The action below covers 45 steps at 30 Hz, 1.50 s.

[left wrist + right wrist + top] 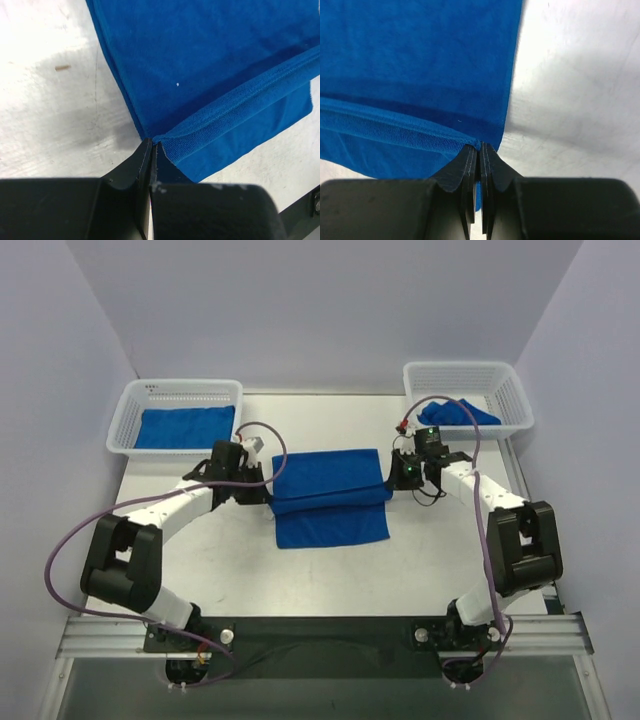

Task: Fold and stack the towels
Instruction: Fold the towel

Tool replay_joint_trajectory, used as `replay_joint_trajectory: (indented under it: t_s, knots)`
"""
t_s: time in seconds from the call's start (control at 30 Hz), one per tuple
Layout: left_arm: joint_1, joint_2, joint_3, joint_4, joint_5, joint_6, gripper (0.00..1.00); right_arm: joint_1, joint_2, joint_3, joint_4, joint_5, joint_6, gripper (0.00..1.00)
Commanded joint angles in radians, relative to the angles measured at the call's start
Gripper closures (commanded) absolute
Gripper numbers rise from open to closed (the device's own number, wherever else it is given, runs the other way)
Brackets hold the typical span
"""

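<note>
A royal-blue towel (330, 495) lies mid-table, its far part doubled over so a raised fold edge runs across it. My left gripper (268, 490) is shut on the towel's left corner (159, 141). My right gripper (397, 477) is shut on the right corner (479, 144). Both hold that fold edge (240, 102) (385, 127) slightly above the lower layer. A folded towel (184, 427) lies flat in the left basket (128, 403). A crumpled towel (455, 412) sits in the right basket (515, 390).
The white mesh baskets stand at the two back corners of the white table (450, 550). Purple cables (478, 455) loop off both arms. Pale walls close in the back and both sides. A metal rail (320, 632) runs along the near edge.
</note>
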<state>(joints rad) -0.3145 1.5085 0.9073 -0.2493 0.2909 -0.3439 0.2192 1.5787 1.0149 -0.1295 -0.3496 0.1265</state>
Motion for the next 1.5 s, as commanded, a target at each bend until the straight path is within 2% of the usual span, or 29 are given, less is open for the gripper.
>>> replay_joint_trajectory:
  t_s: [0.0, 0.57, 0.8, 1.23, 1.47]
  knots:
    - [-0.001, 0.021, -0.011, 0.005, -0.041, -0.04, 1.0, -0.015, 0.036, -0.016, -0.027, 0.034, 0.113, 1.0]
    - [-0.009, 0.122, -0.053, -0.007, -0.044, -0.109, 1.0, -0.02, 0.168, -0.021, -0.055, 0.049, 0.173, 1.0]
    - [-0.011, 0.055, -0.007, -0.091, -0.09, -0.084, 1.0, -0.02, 0.068, -0.006, -0.105, 0.078, 0.196, 1.0]
    - [-0.032, -0.224, 0.011, -0.249, -0.116, -0.087, 1.0, -0.015, -0.184, -0.068, -0.139, 0.132, 0.257, 1.0]
    - [-0.104, -0.294, -0.092, -0.232, -0.104, -0.174, 1.0, -0.017, -0.258, -0.137, -0.167, 0.166, 0.251, 1.0]
